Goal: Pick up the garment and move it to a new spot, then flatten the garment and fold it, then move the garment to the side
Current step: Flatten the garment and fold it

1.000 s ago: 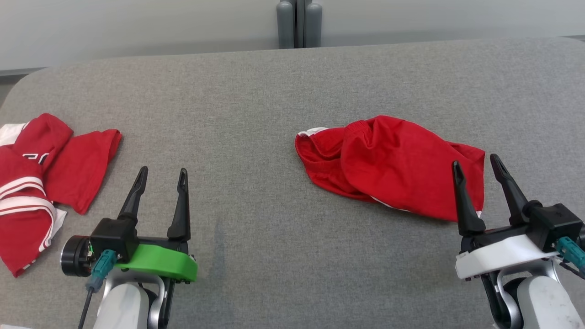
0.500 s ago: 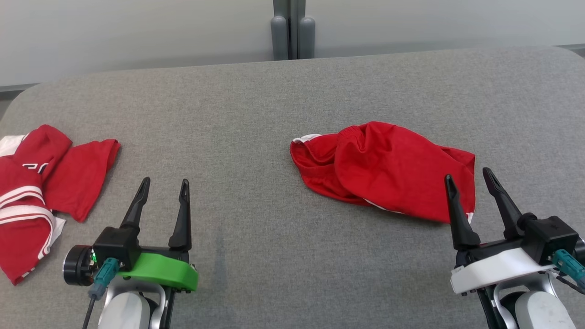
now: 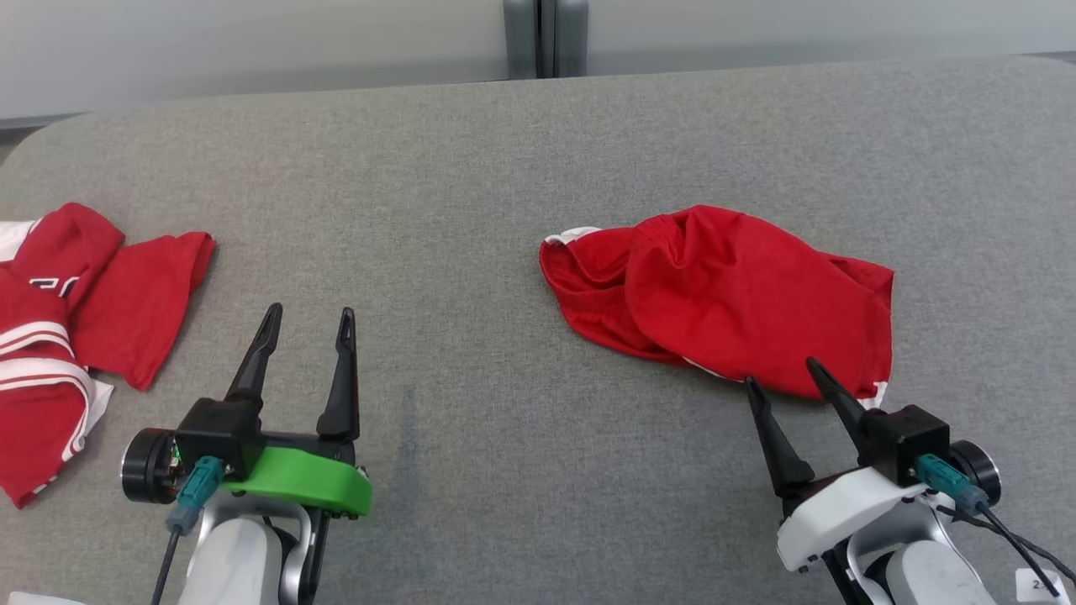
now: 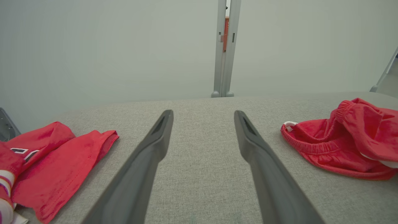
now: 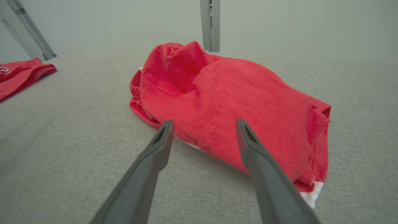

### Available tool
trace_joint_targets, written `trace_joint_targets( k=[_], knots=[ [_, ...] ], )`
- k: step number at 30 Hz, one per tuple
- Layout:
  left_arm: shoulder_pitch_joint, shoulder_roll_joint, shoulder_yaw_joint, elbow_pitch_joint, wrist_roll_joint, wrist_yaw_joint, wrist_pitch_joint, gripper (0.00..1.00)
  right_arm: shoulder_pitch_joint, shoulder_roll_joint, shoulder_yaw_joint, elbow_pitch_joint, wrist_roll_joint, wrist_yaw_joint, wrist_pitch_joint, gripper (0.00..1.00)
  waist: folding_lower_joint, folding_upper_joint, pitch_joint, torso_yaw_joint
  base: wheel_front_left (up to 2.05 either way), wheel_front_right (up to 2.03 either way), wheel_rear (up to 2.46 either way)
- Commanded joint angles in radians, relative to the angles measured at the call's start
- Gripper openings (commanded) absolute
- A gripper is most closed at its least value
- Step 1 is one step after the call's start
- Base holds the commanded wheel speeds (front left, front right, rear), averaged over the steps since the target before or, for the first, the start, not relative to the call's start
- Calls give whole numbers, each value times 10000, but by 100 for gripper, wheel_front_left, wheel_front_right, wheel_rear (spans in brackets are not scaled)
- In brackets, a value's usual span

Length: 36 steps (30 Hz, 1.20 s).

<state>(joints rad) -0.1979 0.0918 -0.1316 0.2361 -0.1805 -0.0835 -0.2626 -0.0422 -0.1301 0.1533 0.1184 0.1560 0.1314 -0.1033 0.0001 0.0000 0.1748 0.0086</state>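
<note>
Head view: the crumpled red garment (image 3: 740, 294) lies on the grey table (image 3: 504, 168), right of centre, its near edge at the tips of the right fingers (image 3: 773, 437), which stand spread and empty. The left fingers (image 3: 256, 353), likewise spread and empty, are well apart from it.

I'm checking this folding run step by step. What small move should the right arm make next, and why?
Probably ease the right gripper forward and down so it straddles the near edge of the crumpled red garment, ready to close. Its jaws stand open with the tips at that edge and nothing held, while the open left gripper hovers over grey table, apart from the cloth.
</note>
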Motion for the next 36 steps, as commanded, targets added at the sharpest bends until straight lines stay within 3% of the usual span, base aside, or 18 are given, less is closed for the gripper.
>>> trace_joint_targets(
  k=[1, 10, 11, 12, 13, 18, 25, 36],
  knots=[
    [-179, -19, -9, -26, 79, -11, -32, 100, -268, -36, 119, 238, -120, -12, -84, 100, -1, 0, 263, 73, 0, 0, 0],
    [-480, -119, -60, -12, 155, -46, -32, 100, -1283, -256, 462, 1595, -915, -14, -360, 100, -1, 0, 748, 203, 0, 0, 0],
    [-499, -126, -65, -4, 165, -53, -32, 100, -1357, -248, 467, 1694, -954, -14, -414, 50, -1, 0, 773, 217, 0, 0, 0],
    [-518, -133, -70, 0, 174, -60, -32, 100, -1404, -250, 473, 1770, -1004, -14, -457, 34, -1, 0, 791, 229, 0, 0, 0],
    [-553, -144, -71, 1, 191, -65, -32, 100, -1473, -248, 464, 1842, -1044, -14, -515, 0, -1, 0, 807, 244, 0, 0, 0],
    [-568, -175, 15, -40, 225, -81, -32, 100, -1577, -211, 554, 1673, -974, -14, -849, 0, -1, 0, 779, 243, 0, 0, 0],
    [-421, -210, 146, -75, 268, -90, -32, 100, -1634, -291, 851, 460, -575, -14, -985, 0, -1, 0, 609, 136, 0, 0, 0],
    [-803, -281, -19, -323, 329, -151, -32, 100, -2567, -932, -963, 183, -251, -14, -672, 0, -1, 0, 1251, 500, 0, 0, 0]
  ],
)
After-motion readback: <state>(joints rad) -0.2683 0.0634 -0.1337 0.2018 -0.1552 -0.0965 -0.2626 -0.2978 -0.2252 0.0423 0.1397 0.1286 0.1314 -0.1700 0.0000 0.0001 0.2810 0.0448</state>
